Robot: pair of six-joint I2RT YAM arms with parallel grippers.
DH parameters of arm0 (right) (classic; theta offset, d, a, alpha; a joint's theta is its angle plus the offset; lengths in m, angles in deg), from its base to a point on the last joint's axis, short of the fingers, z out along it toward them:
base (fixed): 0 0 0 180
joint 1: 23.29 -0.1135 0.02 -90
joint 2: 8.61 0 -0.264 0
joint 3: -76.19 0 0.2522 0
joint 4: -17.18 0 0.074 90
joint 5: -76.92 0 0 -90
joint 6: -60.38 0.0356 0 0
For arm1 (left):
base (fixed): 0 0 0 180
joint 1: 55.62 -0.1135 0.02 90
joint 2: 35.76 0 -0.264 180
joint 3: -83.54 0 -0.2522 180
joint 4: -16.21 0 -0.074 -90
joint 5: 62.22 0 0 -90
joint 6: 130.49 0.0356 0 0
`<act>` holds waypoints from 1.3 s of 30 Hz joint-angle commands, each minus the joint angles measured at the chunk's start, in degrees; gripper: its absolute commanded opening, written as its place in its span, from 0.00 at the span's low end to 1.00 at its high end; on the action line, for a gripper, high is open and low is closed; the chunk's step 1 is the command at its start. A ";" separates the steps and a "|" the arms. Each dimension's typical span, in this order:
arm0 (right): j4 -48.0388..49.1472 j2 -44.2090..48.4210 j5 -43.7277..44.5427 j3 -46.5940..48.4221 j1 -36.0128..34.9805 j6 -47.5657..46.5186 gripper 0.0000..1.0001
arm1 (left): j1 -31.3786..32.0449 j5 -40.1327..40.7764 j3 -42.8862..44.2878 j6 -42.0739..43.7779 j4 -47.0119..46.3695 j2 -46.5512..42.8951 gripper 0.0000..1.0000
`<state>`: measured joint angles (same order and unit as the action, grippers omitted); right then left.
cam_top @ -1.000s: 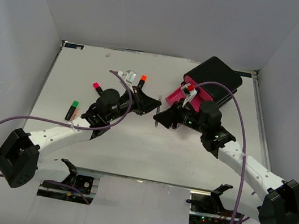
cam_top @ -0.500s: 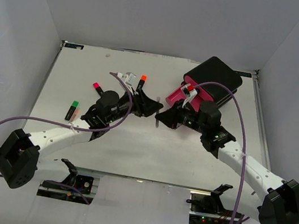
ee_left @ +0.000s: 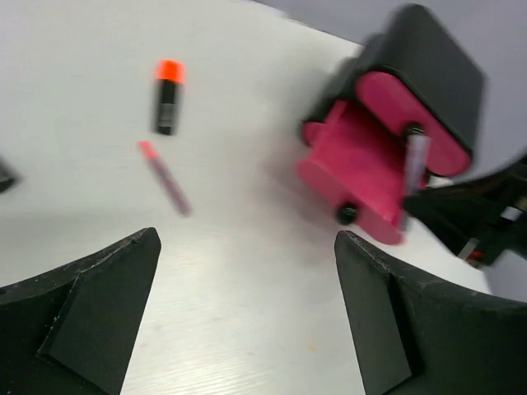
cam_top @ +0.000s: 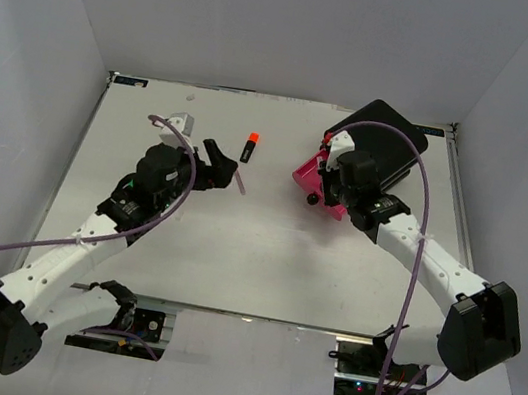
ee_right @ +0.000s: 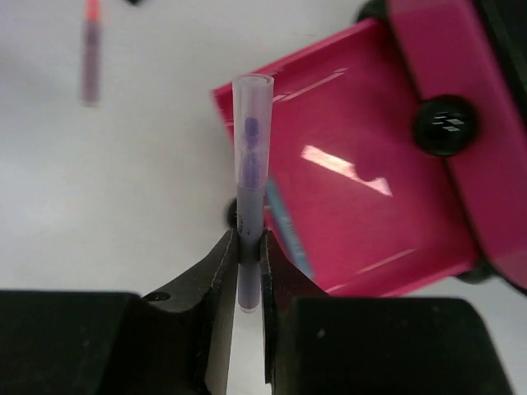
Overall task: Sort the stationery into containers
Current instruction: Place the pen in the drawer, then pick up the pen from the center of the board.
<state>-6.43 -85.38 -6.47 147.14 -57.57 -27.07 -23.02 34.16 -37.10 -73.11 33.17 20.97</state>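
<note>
Purple pen (ee_right: 249, 164): a thin, translucent lilac barrel with a darker core showing through and an open top end. It stands upright in the right wrist view, pinched near its lower end by the right gripper (ee_right: 249, 247), whose jaws are closed tight on it. The pen lines up with the front edge of the pulled-out bottom drawer (ee_right: 354, 140), a glossy pink tray with a black knob. The tray slides from the black box (cam_top: 386, 137) at the far right of the table (cam_top: 234, 253). A bluish strip inside the tray may be an item already stored, though this cannot be told for certain. The step in hand appears to be depositing the pen. Done well, the gripper would carry the pen over the middle of the tray, tilt it along the drawer's length and lower it before the jaws part. Held by one end, the pen could otherwise tip over the rim. The left gripper (ee_left: 247, 247) hovers left of centre, jaws spread wide and empty. Beyond it lie a pink pen (ee_left: 165, 177) and an orange-capped highlighter (ee_left: 168, 96), near each other but not touching, and not yet sorted.
</note>
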 commanded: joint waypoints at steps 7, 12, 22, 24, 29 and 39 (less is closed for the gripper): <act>-3.16 -12.95 22.65 10.22 2.47 -20.65 0.08 | -14.40 6.64 -1.83 4.32 27.99 -2.76 0.98; -4.13 -13.32 16.96 12.68 2.55 -19.86 0.28 | -20.45 5.41 -4.03 4.85 29.05 -3.03 0.98; 0.09 4.58 2.64 5.49 2.55 -15.38 0.64 | -27.58 5.23 -5.44 4.23 30.11 0.13 0.98; 1.66 7.85 -0.36 2.50 2.55 -13.89 0.64 | -29.26 5.67 -5.44 3.71 30.55 0.48 0.98; 8.70 17.35 -8.27 -5.50 2.55 -11.51 0.68 | -32.51 6.55 -5.70 3.44 30.99 2.68 0.98; 12.48 21.31 -5.55 -9.90 2.55 -11.95 0.67 | -42.00 4.00 -4.56 3.62 30.02 11.20 0.98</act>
<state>1.07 -66.06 -12.13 137.85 -55.17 -39.38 -63.58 39.23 -42.58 -69.24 63.40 31.51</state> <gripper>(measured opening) 0.677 0.979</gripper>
